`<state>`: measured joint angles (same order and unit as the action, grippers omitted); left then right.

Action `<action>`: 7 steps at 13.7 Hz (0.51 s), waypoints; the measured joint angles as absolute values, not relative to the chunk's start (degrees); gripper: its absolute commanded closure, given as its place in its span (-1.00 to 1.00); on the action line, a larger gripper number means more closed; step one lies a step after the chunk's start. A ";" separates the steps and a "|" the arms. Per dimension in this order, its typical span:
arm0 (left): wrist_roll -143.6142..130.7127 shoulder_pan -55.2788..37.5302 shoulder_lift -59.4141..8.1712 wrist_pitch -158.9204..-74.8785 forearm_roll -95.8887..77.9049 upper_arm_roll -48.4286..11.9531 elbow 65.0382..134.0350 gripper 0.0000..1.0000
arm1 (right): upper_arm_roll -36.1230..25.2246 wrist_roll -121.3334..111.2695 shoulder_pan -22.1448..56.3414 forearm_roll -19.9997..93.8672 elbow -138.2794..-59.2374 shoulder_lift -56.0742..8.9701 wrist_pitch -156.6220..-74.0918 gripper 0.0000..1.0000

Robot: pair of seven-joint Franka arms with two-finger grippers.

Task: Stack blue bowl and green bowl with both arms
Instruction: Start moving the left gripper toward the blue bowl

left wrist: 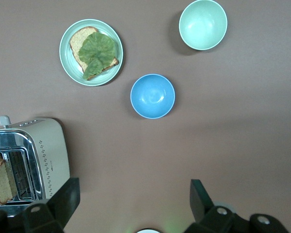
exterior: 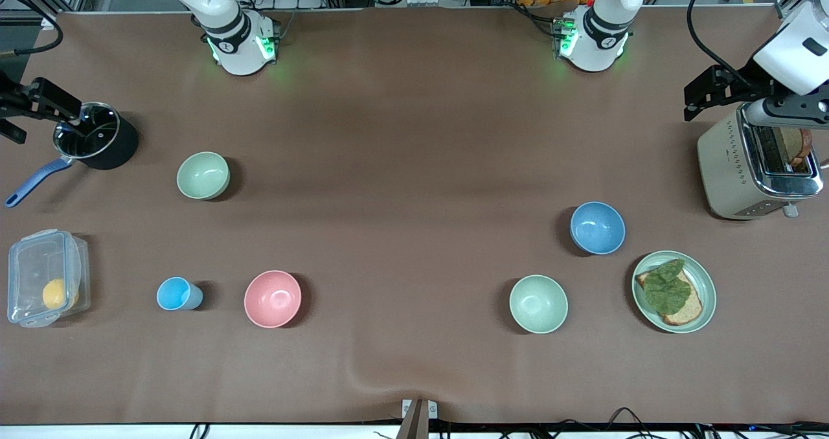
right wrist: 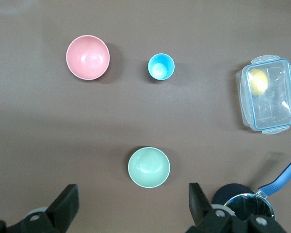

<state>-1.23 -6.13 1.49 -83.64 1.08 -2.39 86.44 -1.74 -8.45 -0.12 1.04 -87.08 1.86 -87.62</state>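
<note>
Landmark: blue bowl [exterior: 597,227]. Nearer the front camera than it, close by, are the mint bowl [exterior: 538,303] and the plate [exterior: 704,280] with bread. Don't mistake that mint one for your target.

The green bowl [exterior: 203,175], the yellower sage one, sits well apart from the blue bowl, toward the right arm's end of the table, a bit farther from the camera and near the pot [exterior: 110,149].

The left gripper [left wrist: 133,194] hangs over the toaster [exterior: 719,167], near the blue bowl, jaws spread wide and empty. The right gripper [right wrist: 131,196] is over the pot, also wide open with nothing held.

Both bowls look light, stiff and smooth, so they'll probably slip. Pinch the rim wall, one finger inside.

The front view shows both targets together. The left wrist view shows only blue and mint. The right wrist view shows only green, plus the pink bowl [right wrist: 88,57] and the cup [right wrist: 161,66].
</note>
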 measured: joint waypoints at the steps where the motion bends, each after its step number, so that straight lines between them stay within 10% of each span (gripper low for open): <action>1: -1.23 -6.13 1.49 -83.63 1.08 -2.39 86.44 -1.00 | -1.74 -8.44 -0.13 1.04 -87.08 1.86 -87.61 -1.00; 7: -1.23 -6.13 1.36 -83.62 1.08 -2.40 86.45 -1.00 | -1.91 -8.44 -0.96 1.00 -87.08 1.86 -86.47 -1.00</action>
<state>-1.23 -6.13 1.36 -83.62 1.08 -2.40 86.45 -1.91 -8.44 -0.96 1.00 -87.08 1.86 -86.47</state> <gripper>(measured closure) 0.000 0.000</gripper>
